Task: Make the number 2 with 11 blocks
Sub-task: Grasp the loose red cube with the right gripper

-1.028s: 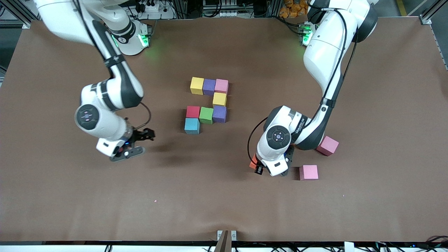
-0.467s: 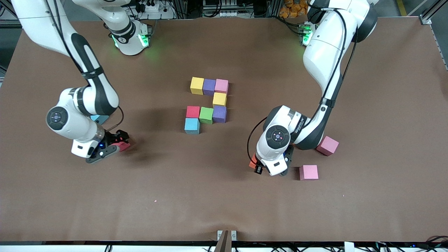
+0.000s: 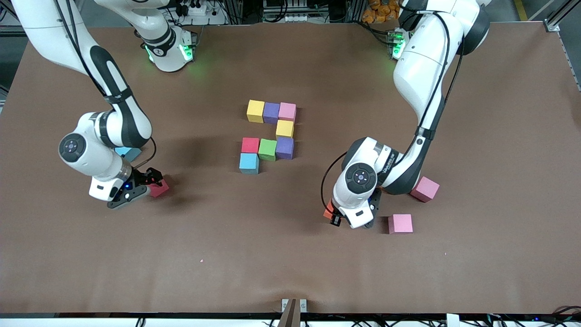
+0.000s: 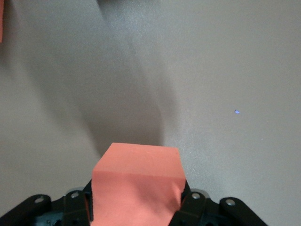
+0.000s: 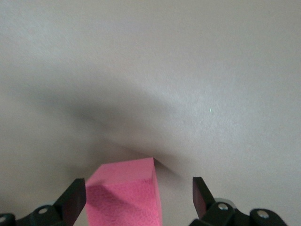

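The partly built number 2 lies mid-table: a yellow, purple and pink row, a yellow block below it, a red, green and purple row, then a light blue block nearest the front camera. My left gripper is shut on an orange block, low over the table beside two pink blocks. My right gripper is open and still above a red block on the table.
Two loose pink blocks lie toward the left arm's end. Another light blue block shows partly under the right arm's wrist. The brown table is bare along the edge nearest the front camera.
The right arm swung away from the number 2 toward its own end of the table and came down to above the red block. The left arm has not moved.
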`<act>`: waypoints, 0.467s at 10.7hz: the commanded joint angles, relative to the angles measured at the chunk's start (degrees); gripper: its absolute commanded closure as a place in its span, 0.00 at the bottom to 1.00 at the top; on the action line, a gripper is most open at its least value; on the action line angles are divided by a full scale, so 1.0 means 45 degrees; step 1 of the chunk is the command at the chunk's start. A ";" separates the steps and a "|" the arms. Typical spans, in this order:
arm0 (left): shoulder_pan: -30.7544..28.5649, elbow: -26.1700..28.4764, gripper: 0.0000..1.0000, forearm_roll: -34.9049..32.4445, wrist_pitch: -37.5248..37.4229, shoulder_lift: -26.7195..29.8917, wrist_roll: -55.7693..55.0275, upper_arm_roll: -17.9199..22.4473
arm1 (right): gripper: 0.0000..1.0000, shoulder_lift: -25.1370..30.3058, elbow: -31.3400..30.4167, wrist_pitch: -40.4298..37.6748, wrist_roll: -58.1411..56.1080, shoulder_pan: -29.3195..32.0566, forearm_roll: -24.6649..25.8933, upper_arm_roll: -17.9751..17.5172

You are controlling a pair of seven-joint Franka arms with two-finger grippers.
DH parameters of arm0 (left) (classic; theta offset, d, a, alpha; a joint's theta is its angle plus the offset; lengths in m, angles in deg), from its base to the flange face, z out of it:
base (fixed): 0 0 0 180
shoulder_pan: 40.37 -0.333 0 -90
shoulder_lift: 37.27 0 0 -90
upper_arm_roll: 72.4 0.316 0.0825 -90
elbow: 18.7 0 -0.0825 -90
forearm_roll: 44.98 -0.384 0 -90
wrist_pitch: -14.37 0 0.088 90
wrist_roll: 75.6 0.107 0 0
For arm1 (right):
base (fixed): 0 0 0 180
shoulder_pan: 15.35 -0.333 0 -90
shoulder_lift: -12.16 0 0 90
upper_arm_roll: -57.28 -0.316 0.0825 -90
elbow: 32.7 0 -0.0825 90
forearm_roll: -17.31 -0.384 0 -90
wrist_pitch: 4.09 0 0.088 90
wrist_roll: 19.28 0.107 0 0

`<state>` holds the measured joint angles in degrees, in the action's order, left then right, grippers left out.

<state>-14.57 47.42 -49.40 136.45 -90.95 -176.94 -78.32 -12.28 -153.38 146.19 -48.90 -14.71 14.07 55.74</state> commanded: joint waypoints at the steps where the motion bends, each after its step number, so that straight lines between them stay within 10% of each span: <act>1: -0.0203 0.0093 0.62 0.0357 -0.0138 0.0208 0.0100 0.0028 | 0.00 0.0744 -0.1248 0.0961 -0.0195 0.0328 0.0136 -0.0263; 5: -0.0614 0.0074 0.62 0.0650 -0.0138 0.0305 -0.0290 0.0047 | 0.00 0.0744 -0.0803 0.0458 -0.0097 0.0327 0.0116 -0.0495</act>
<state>-16.33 47.30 -47.83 136.46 -90.92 -177.55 -78.17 -10.58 -156.98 150.13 -49.01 -14.57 14.07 55.30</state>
